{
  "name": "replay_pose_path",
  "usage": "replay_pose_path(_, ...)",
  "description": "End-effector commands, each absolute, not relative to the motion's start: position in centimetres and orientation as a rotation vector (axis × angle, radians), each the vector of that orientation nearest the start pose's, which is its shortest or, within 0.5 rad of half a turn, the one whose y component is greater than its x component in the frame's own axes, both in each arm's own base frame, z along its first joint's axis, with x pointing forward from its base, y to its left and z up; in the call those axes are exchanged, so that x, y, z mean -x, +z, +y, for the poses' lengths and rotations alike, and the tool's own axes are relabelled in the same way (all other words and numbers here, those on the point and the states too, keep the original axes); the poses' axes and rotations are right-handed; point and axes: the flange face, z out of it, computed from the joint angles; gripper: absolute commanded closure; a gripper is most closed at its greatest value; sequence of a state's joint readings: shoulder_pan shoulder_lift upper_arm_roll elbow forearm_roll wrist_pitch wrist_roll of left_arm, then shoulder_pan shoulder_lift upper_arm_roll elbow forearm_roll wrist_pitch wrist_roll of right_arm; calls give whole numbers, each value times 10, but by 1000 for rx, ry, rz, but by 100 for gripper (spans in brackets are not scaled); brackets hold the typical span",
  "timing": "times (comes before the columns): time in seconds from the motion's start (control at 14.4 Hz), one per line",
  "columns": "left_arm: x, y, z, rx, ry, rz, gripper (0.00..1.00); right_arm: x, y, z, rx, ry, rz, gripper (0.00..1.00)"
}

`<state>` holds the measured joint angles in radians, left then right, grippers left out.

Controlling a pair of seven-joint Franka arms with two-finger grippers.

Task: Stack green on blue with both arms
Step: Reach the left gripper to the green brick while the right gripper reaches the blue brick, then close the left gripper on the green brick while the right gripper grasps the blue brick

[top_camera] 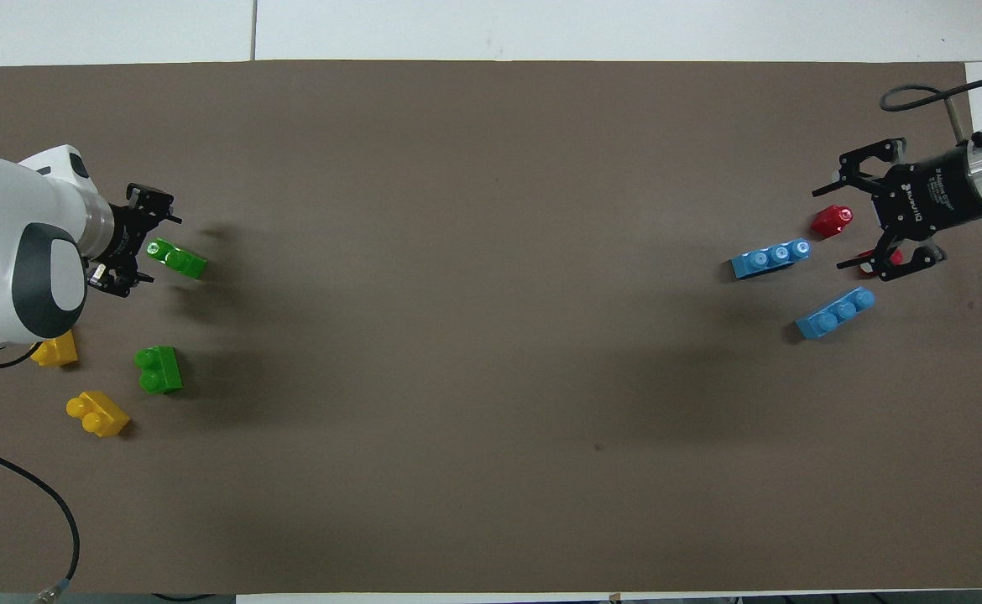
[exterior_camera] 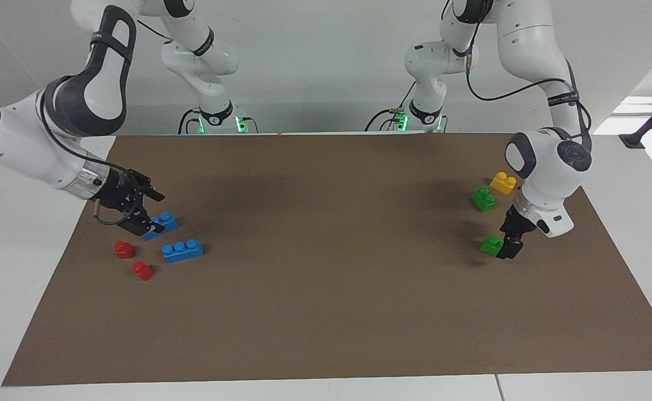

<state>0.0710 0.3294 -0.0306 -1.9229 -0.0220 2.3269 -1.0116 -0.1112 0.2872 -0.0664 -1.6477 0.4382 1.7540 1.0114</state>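
Left end effector low at its brick, right one still high
Left end effector [exterior_camera: 509, 245] spread around green brick [exterior_camera: 491, 245]; right end effector [exterior_camera: 146, 218] spread above the red and blue bricks [exterior_camera: 161, 223].

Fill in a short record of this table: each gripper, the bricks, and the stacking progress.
left gripper: open, fingers down at the farther green brick
right gripper: open, still high above the red and blue bricks
other bricks: second green brick, two blue bricks, two red bricks, two yellow bricks
stacking: not begun; all bricks lie on the mat
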Motion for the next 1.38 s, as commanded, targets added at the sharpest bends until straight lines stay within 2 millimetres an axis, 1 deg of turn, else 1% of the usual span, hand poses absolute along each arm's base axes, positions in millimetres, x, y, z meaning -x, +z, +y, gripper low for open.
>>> replay_pose_path(0.0,-627,319,32,2734,-122,-1647,0,-627,429,-74,2221,452,1667,4)
replay_pose_path(0.07,-627,317,31,2733,-120,-1647,0,-628,427,-74,2218,429,1663,4)
replay_pose_path(0.14,-628,310,31,2724,-104,-1655,0,-625,419,-73,2213,431,1667,4)
replay_pose_path(0.28,-629,307,31,2712,-114,-1682,0,-620,408,-76,2208,396,1662,4)
replay_pose_path(0.42,-628,300,31,2702,-101,-1691,0,-621,399,-83,2216,399,1643,4)
replay_pose_path(0.48,-628,300,31,2703,-105,-1692,0,-621,394,-88,2225,397,1626,4)
replay_pose_path(0.55,-628,300,30,2704,-105,-1690,0,-622,387,-90,2233,404,1619,4)
replay_pose_path(0.76,-628,300,31,2703,-105,-1692,0,-625,374,-92,2243,404,1585,4)
replay_pose_path(0.83,-628,300,31,2703,-105,-1692,0,-625,367,-99,2240,412,1585,4)
replay_pose_path(0.97,-629,302,31,2704,-107,-1692,1,-627,354,-100,2221,422,1587,4)
replay_pose_path(1.18,-631,304,31,2703,-103,-1691,1,-627,345,-99,2219,421,1596,4)
replay_pose_path(1.25,-631,304,32,2701,-103,-1694,1,-626,340,-99,2218,429,1599,4)
replay_pose_path(1.31,-630,303,32,2701,-103,-1694,5,-624,336,-99,2218,438,1601,4)
